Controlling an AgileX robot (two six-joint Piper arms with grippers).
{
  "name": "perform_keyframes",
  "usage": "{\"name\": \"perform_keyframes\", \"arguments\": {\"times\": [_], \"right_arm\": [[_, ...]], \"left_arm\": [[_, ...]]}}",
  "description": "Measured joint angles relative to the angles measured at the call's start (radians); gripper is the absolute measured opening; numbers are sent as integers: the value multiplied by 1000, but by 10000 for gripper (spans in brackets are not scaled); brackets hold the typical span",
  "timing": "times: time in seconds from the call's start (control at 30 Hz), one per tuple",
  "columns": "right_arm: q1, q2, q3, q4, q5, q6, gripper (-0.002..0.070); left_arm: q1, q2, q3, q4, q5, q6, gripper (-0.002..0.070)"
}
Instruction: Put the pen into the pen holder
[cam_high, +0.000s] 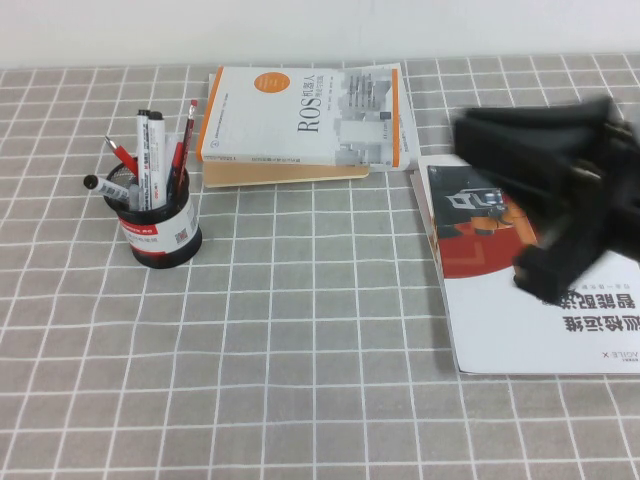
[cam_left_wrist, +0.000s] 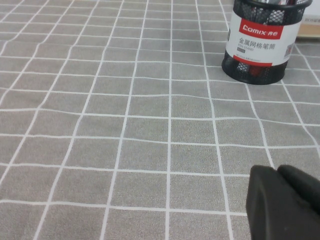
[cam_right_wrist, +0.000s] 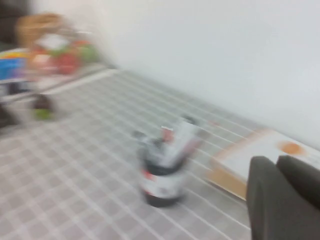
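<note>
**Pen upright in the holder, books behind**

Grey checked cloth covers the desk (cam_high: 300, 330). At its left stands the pen holder (cam_high: 156, 232), the white-barrelled pen (cam_high: 151, 158) upright inside among red pens (cam_high: 180, 150). Behind lies a ROS book (cam_high: 310, 115) on a tan one; a red-and-white manual (cam_high: 520, 280) lies to the right, partly hidden by the blurred right gripper (cam_high: 560, 215), raised above it. Its jaws are shut. The left gripper (cam_left_wrist: 287, 202) shows only in its wrist view, low and well short of the holder's Comix label (cam_left_wrist: 257, 45), fingers seemingly together.
</note>
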Motion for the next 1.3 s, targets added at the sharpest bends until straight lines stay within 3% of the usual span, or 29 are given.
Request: {"name": "perform_keyframes", "arguments": {"times": [0.37, 0.73, 0.83, 0.93, 1.03, 1.2, 1.3], "right_arm": [[0, -224, 291, 39, 454, -2, -12], [0, -524, 429, 76, 479, -31, -12], [0, -587, 453, 301, 501, -258, -12], [0, -638, 454, 627, 611, -578, -12], [0, -690, 460, 844, 724, -832, -12], [0, -777, 468, 1166, 873, -1108, -12], [0, -838, 487, 1260, 886, -1209, -12]], "left_arm": [[0, 0, 0, 0, 0, 0, -3], [0, 0, 0, 0, 0, 0, -3], [0, 0, 0, 0, 0, 0, -3], [0, 0, 0, 0, 0, 0, -3], [0, 0, 0, 0, 0, 0, -3], [0, 0, 0, 0, 0, 0, -3], [0, 0, 0, 0, 0, 0, -3]]}}
